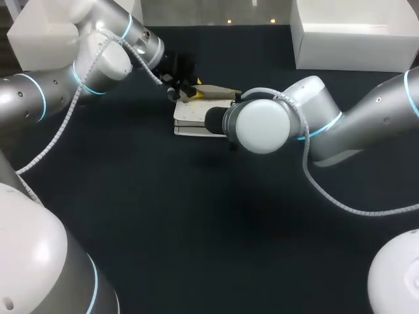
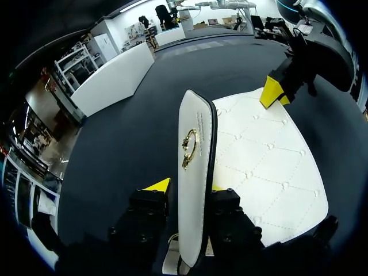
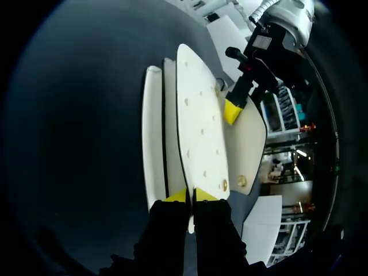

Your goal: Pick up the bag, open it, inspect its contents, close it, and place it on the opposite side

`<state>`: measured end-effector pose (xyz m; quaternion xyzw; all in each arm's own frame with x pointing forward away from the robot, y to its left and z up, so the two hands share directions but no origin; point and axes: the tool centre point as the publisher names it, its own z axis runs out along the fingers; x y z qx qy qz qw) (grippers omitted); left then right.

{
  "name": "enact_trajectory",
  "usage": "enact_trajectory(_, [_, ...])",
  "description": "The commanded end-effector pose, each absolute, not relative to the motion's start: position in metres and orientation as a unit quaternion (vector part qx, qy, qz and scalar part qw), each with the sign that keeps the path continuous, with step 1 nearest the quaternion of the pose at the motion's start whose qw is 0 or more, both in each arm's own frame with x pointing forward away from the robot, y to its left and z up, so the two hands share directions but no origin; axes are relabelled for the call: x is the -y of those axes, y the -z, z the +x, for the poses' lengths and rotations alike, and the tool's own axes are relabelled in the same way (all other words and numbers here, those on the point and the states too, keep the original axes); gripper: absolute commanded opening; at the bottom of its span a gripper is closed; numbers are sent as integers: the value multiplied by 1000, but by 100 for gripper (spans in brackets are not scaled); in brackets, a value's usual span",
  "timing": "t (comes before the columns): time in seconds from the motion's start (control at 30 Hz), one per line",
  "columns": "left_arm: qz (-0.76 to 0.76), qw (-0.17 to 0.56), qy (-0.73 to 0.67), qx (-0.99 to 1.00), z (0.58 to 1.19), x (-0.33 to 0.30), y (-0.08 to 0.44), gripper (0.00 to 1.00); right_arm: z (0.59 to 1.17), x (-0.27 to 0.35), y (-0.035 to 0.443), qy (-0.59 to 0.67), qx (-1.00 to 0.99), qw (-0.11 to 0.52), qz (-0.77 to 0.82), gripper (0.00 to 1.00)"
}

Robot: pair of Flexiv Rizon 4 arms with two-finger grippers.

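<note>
held open for a look inside

the white quilted bag (image 2: 270, 167) lies flat on the bench (image 1: 196, 216). left tool (image 2: 187, 187) pinches its clasp flap (image 2: 192, 144) upright. right tool (image 3: 191, 195), at the bag's opposite edge, pinches the quilted front panel (image 3: 198, 126), likely baring the inside for inspection.

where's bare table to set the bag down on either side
Bare: the wide table stretch on the near side of the bag, between the arms, and the strip between bag and right white box. Crowded: at the bag itself, where the left gripper and right gripper meet with fingers on it.
</note>
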<state>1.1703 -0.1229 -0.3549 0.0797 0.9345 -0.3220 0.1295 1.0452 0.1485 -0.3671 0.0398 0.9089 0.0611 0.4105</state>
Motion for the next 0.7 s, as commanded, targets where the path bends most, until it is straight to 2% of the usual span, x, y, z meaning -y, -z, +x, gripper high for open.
enact_trajectory(0.03, [81,128,323,-934,1173,124,356,27,1045,-148,369,-63,-907,413,40,0])
enact_trajectory(0.1, [82,128,323,-934,1172,124,356,28,1045,-148,369,-63,-907,413,40,0])
enact_trajectory(0.2, [86,128,322,-934,1171,125,354,36,1045,-148,369,-63,-907,413,40,0])
enact_trajectory(0.33, [89,129,323,-933,1171,126,353,34,1045,-148,369,-63,-907,413,40,0])
enact_trajectory(0.47, [89,130,323,-933,1171,127,353,20,1045,-148,369,-63,-907,413,40,0])
enact_trajectory(0.53, [88,130,323,-933,1172,126,353,0,1045,-148,369,-63,-907,413,40,0])
enact_trajectory(0.7, [87,127,321,-934,1172,126,353,0,1045,-148,369,-63,-907,413,40,0])
